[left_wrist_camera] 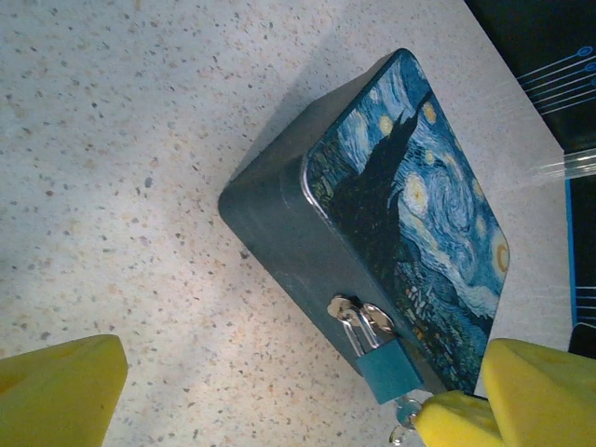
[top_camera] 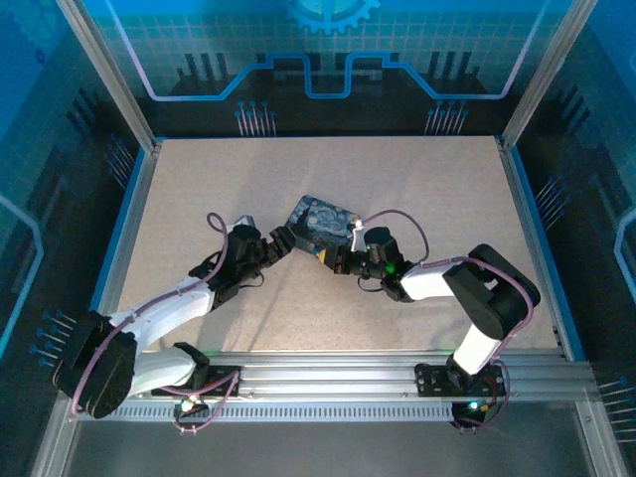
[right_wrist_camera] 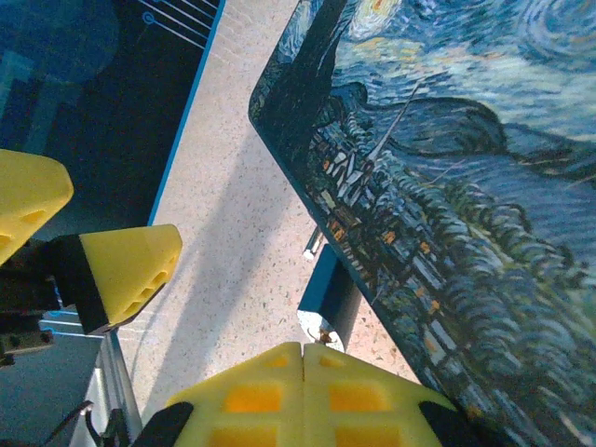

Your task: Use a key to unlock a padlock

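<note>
While the padlock point(left_wrist_camera: 384, 365) hangs from the hasp on the front wall of the tin point(left_wrist_camera: 410, 196), its long axis points away from that wall towards the right fingers point(right_wrist_camera: 251, 396). These are nearer and look clenched on the key point(left_wrist_camera: 407, 411) at its base. The left fingers point(left_wrist_camera: 56, 396), spread wide and grasping nothing, flank the same wall
</note>
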Tool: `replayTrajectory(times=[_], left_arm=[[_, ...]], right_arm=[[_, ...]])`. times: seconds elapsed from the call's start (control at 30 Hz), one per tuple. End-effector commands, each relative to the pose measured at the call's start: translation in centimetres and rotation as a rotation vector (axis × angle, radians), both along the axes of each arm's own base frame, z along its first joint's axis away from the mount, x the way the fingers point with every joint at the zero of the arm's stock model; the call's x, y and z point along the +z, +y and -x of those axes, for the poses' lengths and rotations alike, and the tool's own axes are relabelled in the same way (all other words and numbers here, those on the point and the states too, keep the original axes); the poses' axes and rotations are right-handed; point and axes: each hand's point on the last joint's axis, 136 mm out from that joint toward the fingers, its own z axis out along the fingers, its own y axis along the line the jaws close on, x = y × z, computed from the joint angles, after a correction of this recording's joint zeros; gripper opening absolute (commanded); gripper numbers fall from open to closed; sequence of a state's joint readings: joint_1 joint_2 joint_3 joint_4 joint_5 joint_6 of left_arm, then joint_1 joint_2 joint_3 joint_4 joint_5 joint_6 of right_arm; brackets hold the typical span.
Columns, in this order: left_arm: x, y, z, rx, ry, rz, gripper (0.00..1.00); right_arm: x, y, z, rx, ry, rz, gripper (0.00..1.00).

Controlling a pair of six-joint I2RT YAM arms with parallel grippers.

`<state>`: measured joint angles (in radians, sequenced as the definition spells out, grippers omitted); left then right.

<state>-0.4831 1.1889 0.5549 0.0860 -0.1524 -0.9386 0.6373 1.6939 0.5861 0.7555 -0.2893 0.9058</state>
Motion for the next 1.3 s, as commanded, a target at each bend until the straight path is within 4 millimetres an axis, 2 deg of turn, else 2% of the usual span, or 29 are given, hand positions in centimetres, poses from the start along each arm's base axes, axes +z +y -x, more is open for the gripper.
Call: replayTrajectory(times=[0.0, 0.27, 0.47, 0.67, 0.83, 0.93, 1.13, 1.27], left_arm=[[1.2, 0.0, -0.5, -0.021, -0.021, -0.015, 0.99], [1.5, 0.1, -0.9, -0.03, -0.023, -0.034, 0.99], [1.6, 0.4, -1.1, -0.024, -0.022, -0.036, 0.99], [1.9, 0.6, -1.5, -0.03, -0.026, -0.04, 0.99], [2.7, 0.7, -2.8, -0.085, -0.043, -0.02, 0.99], [2.7, 0.1, -3.9, -0.155, -0.038, -0.008, 0.99], [1.4, -1.8, -5.8, -0.262, 0.024, 0.001, 0.98], [0.6, -2.1, -6.5, -0.265, 0.041, -0.002, 0.96]], right_arm=[[-6.2, -3.0, 1.7, -0.08, 0.226, 0.102, 0.0], [-5.3, -3.6, 1.4, -0.079, 0.177, 0.147, 0.09], [-4.9, -4.4, 1.5, -0.092, 0.157, 0.2, 0.24], [-4.0, -4.5, 1.3, -0.077, 0.116, 0.218, 0.29], [-2.1, -4.3, 0.9, -0.016, 0.034, 0.206, 0.4], [-1.9, -4.4, 0.8, 0.001, 0.035, 0.192, 0.44], [-2.0, -5.2, -0.6, 0.012, 0.036, 0.179, 0.44], [-1.8, -5.7, -2.2, 0.035, 0.004, 0.177, 0.45]])
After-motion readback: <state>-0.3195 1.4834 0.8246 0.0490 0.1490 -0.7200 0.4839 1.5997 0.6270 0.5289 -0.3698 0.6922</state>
